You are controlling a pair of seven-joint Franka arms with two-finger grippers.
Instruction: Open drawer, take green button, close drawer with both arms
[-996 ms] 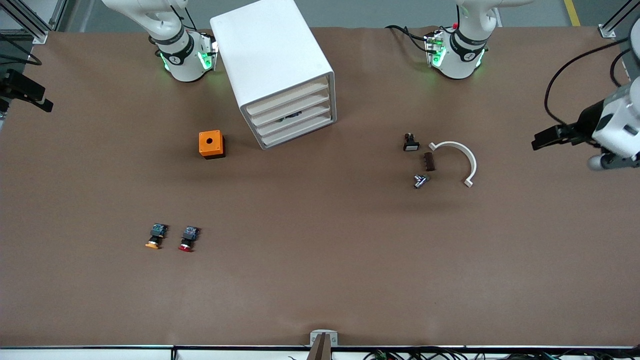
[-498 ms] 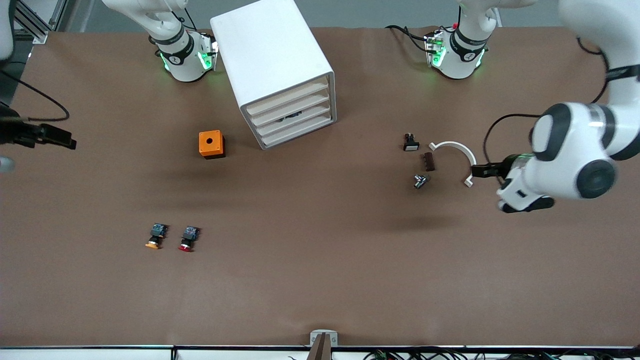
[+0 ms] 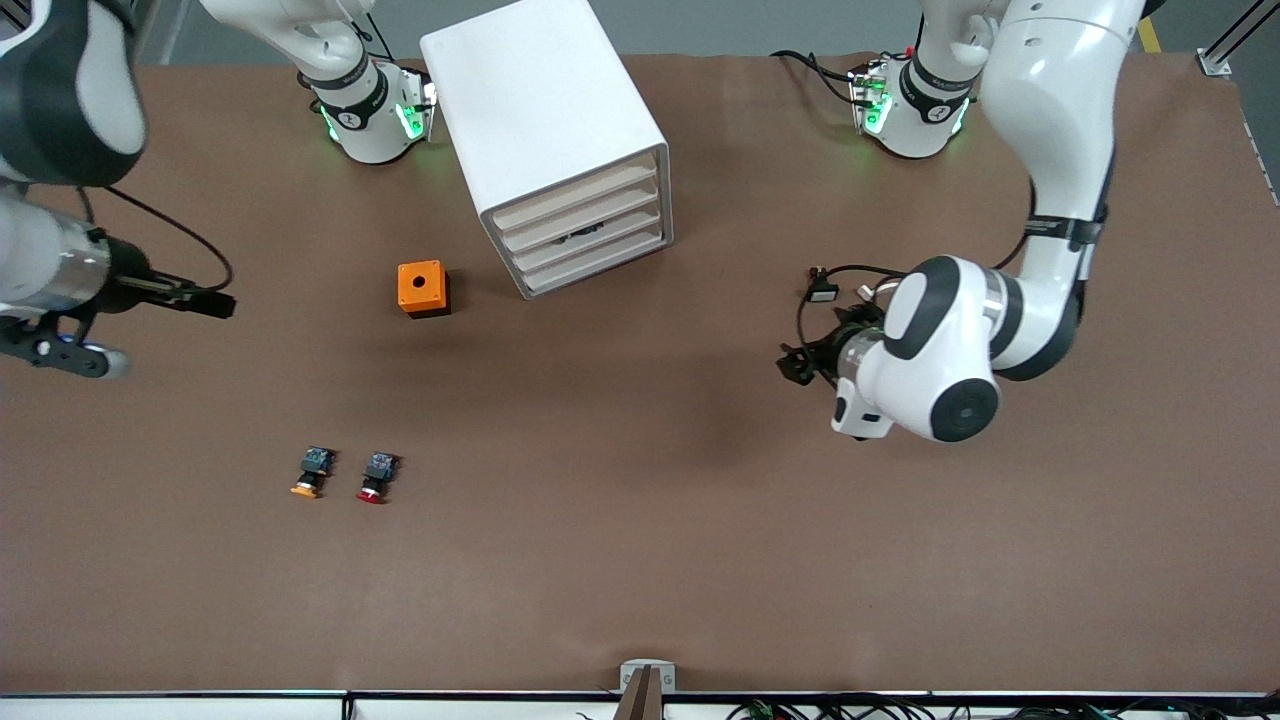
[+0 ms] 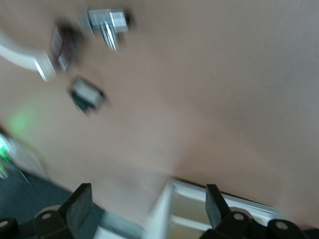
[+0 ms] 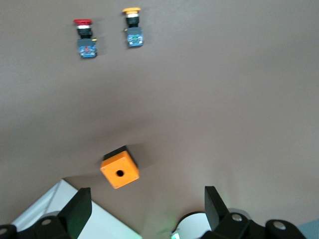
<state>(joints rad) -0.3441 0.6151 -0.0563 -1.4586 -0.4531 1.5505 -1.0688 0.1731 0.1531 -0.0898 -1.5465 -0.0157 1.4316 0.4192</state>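
Drawers on the white cabinet [image 3: 545, 130] all look pushed in, including the third drawer [image 3: 590, 240] from the top, though something dark shows in the slot just above its front. Can't tell if that's the green button; I can't actually see a green cap anywhere.

Left gripper [image 3: 797, 364] hangs over the table toward the left arm's end, right by a little cluster of parts: a small black-and-white part [image 3: 822, 290], a metal fitting [image 4: 107, 24] and a curved white piece [image 4: 22, 54]. Its jaws are spread wide with nothing between them, going by the left wrist view.

Right gripper [image 3: 212, 301] is over the bare table at the right arm's end, also gaping and empty.

An orange box [image 3: 423, 288] with a hole in its top sits beside the cabinet, toward the right arm's end. Much nearer the camera, the orange-capped button [image 3: 311, 472] and red-capped button [image 3: 377, 477] lie side by side.
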